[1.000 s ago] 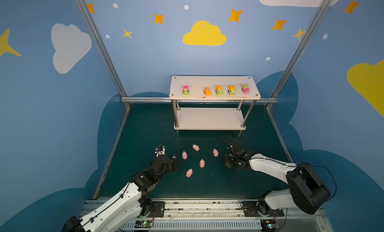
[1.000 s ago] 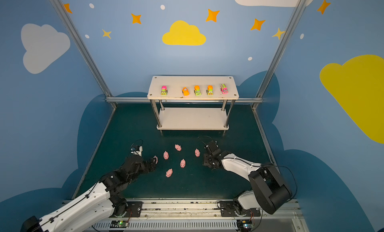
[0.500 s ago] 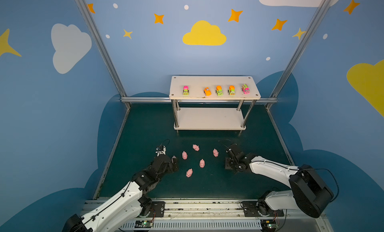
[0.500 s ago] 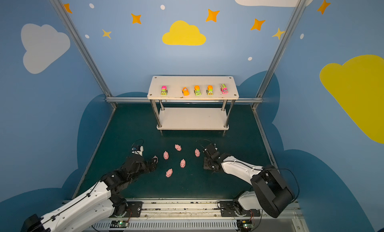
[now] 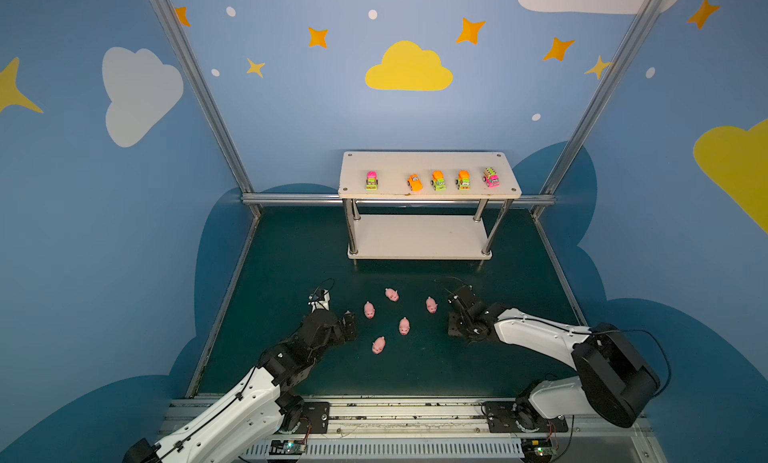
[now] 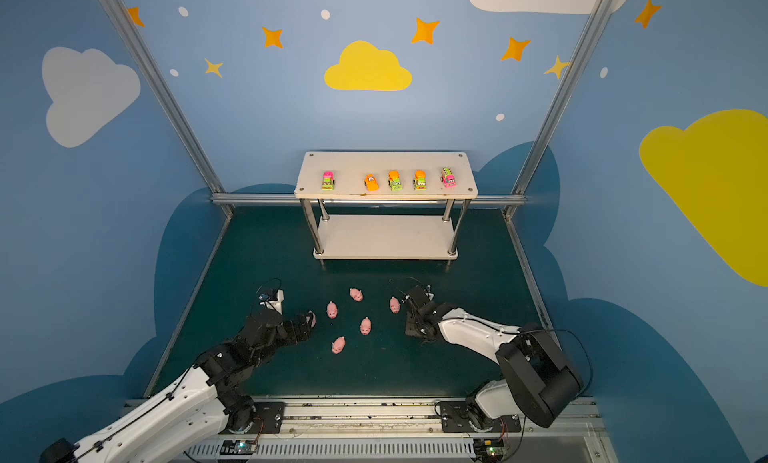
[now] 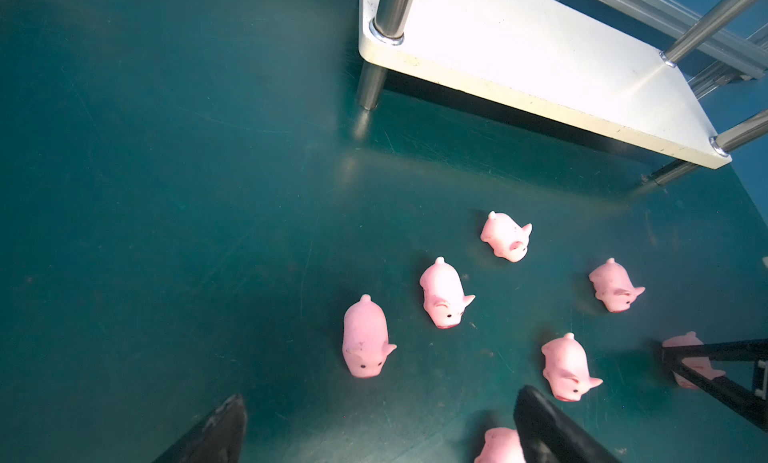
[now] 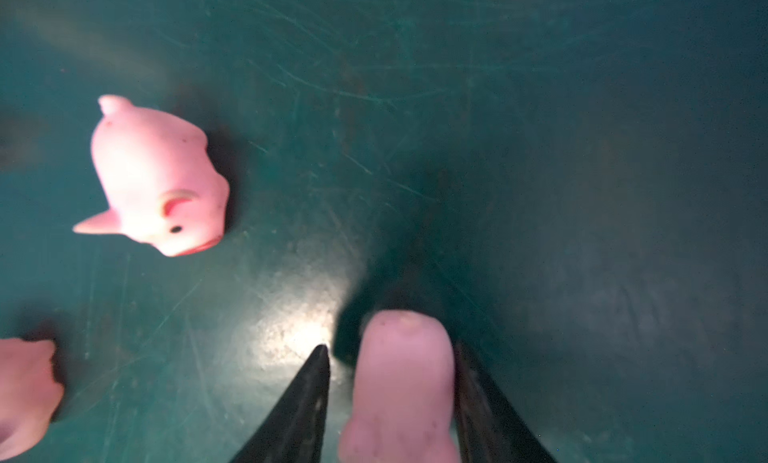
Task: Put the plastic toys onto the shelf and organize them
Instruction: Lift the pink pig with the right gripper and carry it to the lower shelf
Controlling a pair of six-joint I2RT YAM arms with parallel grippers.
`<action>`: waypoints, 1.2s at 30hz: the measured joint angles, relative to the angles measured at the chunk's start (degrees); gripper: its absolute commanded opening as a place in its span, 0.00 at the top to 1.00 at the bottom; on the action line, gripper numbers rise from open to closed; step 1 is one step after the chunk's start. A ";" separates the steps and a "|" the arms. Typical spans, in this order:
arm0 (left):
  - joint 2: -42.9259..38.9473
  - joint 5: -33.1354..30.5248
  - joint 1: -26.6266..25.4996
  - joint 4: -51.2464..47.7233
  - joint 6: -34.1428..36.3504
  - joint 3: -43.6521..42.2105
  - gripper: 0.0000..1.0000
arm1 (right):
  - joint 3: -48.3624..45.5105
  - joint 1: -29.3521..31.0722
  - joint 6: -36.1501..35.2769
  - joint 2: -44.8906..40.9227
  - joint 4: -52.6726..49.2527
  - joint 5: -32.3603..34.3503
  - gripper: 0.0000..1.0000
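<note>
Several toy vehicles (image 5: 438, 180) stand in a row on the top board of the shelf (image 5: 428, 159); its lower board (image 5: 415, 236) is bare. Several pink pigs (image 5: 404, 326) lie loose on the green mat in front of it, in both top views. My right gripper (image 8: 390, 348) points down at the mat to their right (image 5: 457, 321), its jaws closed in on a pig (image 8: 403, 382) lying between them. My left gripper (image 7: 382, 398) is open low over the mat (image 5: 349, 319), with nothing between its fingers. One pig (image 7: 498, 444) lies just outside one finger.
Chrome legs (image 7: 390, 8) carry the shelf boards. Metal frame posts (image 5: 199, 91) and blue walls close in the mat on three sides. The arms' base rail (image 5: 395, 407) runs along the front edge.
My right gripper's jaws have narrowed around the pig on the mat, and the arm has shifted slightly. The left arm and the loose pigs have stayed put.
</note>
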 measured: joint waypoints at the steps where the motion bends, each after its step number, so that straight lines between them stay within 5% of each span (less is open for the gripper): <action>1: 0.00 0.00 0.00 -0.02 0.00 0.00 0.00 | 0.24 0.11 0.07 0.44 0.02 0.17 0.61; 9: 0.11 -0.20 0.07 0.00 0.02 0.00 0.00 | 2.34 1.03 0.42 2.62 -1.05 2.05 0.72; 19: 1.01 -0.26 0.26 0.28 0.09 0.00 0.00 | 5.53 0.94 -2.89 2.60 -2.84 2.23 0.72; 36: 8.81 0.52 1.99 3.61 1.75 4.00 0.00 | 26.43 -9.81 -18.43 13.94 2.32 2.47 0.71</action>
